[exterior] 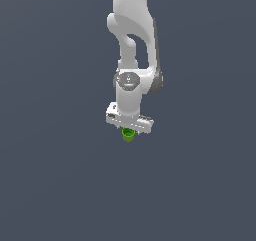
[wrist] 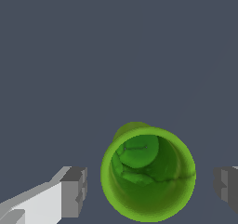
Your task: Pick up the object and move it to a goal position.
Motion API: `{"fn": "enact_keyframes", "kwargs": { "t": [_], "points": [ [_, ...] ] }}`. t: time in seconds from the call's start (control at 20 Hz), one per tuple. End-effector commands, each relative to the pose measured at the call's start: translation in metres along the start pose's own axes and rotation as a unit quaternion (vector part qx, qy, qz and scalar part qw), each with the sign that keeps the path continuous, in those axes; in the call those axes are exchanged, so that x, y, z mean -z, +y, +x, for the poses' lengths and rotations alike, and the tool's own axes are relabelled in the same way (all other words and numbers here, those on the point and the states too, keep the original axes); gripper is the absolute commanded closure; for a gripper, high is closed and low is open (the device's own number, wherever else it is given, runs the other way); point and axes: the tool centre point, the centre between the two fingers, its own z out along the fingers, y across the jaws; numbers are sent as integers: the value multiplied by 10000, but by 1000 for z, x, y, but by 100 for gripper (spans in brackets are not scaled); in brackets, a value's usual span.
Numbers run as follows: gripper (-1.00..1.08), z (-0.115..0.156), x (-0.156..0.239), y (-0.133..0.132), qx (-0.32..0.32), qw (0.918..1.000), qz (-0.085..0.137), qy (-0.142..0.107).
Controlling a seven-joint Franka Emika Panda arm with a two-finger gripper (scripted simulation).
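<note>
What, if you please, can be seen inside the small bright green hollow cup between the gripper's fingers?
The wrist view shows the small bright green hollow cup holding nothing: only mottled green inner walls and floor. The white gripper straddles it with fingers apart, not touching. What lies under the cup is covered.

Lighting: even and moderate in both views; you get a flat slate-grey ground with no visible cast shadows and no glare. Source: appears overhead or frontal, since the white arm (exterior: 131,45) reads brightest on its front faces and shades to grey along the exterior view's right edge.

Sharpness: exterior view soft, with low-resolution edges; the green cup (exterior: 128,134) is a small blur of colour you cannot resolve in detail.

Wrist view: crisp; cup (wrist: 148,174) rim bright, interior darker and mottled. Fingers (wrist: 73,192) show clean light and dark facets.

Distortion: none noticeable at the borders.
</note>
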Motion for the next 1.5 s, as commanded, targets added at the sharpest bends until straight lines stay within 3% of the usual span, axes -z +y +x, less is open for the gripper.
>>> {"fn": "enact_keyframes", "kwargs": {
  "t": [0.0, 0.45, 0.5, 1.45],
  "points": [
    [-92, -1, -13, 0, -7, 10000, -2, -5],
    [-92, 0, -36, 0, -17, 10000, -1, -5],
    [108, 0, -36, 0, -17, 10000, -1, -5],
    [108, 9, -16, -14, -13, 10000, 1, -5]
  ]
}}
